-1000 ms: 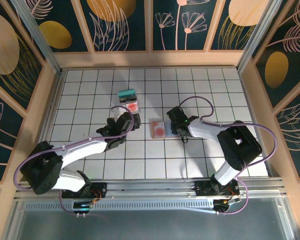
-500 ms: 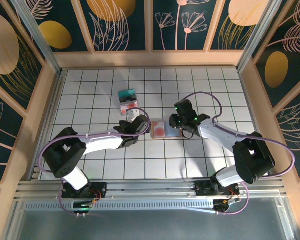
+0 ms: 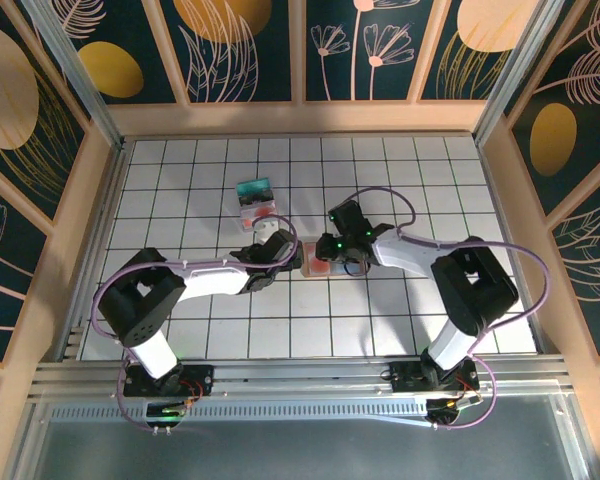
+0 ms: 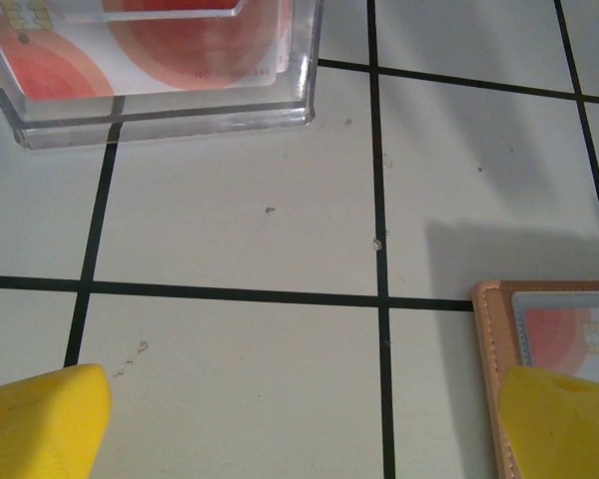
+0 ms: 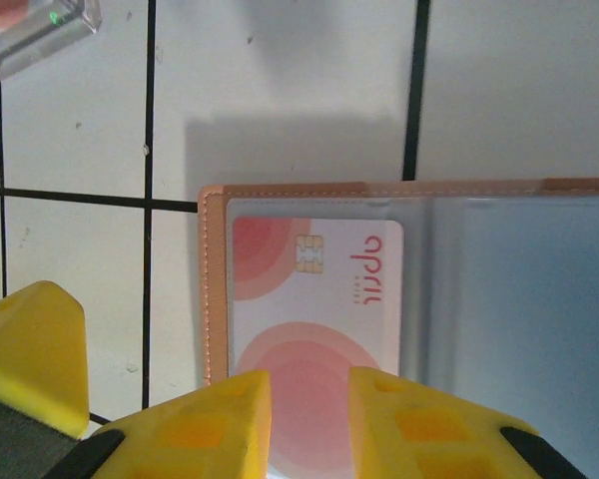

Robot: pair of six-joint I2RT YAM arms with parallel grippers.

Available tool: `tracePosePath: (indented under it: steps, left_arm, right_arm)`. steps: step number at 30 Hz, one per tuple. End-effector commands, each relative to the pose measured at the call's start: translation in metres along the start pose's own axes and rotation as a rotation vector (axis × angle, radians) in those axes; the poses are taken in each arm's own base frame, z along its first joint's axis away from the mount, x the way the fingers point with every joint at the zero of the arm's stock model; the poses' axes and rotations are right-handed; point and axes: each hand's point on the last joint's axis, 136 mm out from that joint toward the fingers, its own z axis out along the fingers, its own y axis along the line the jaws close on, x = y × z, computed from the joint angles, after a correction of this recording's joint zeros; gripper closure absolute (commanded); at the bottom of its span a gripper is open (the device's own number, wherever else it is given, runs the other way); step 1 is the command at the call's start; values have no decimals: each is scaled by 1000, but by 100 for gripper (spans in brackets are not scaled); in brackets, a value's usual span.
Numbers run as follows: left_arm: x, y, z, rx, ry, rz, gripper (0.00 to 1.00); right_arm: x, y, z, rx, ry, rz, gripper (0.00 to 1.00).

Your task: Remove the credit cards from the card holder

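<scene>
The card holder (image 3: 315, 263) lies open on the white tiles, tan-bordered (image 5: 212, 289) and grey-blue inside. A white credit card (image 5: 319, 289) with pink circles sits in its left pocket. My right gripper (image 5: 309, 424) hangs over that card's near end. Its yellow fingers (image 5: 210, 424) stand a narrow gap apart, and the card's face shows between them. In the top view the right gripper (image 3: 332, 255) covers the holder's right half. My left gripper (image 4: 314, 429) is wide open just left of the holder. Its right fingertip (image 4: 564, 419) overlaps the holder's corner (image 4: 489, 379).
A small clear box (image 3: 255, 205) with teal and red contents stands one tile beyond the left gripper; it shows as the clear box (image 4: 160, 60) at the top of the left wrist view. Another yellow finger (image 5: 30, 349) sits left of the holder. Wooden walls ring the tiled floor.
The left gripper has moved right up to the holder's left edge. The right gripper has shifted left over the holder and its fingers have drawn closer together.
</scene>
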Motion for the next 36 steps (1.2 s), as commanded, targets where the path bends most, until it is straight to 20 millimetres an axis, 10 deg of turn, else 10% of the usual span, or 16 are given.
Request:
tracePosePath:
  steps: [1, 36]
  left_arm:
    - [12, 4, 9, -12, 31, -15, 1]
    - [40, 17, 33, -158, 123, 224, 1]
  right_arm:
    - [-6, 8, 6, -8, 4, 3, 73]
    - [16, -24, 26, 110, 66, 53, 67]
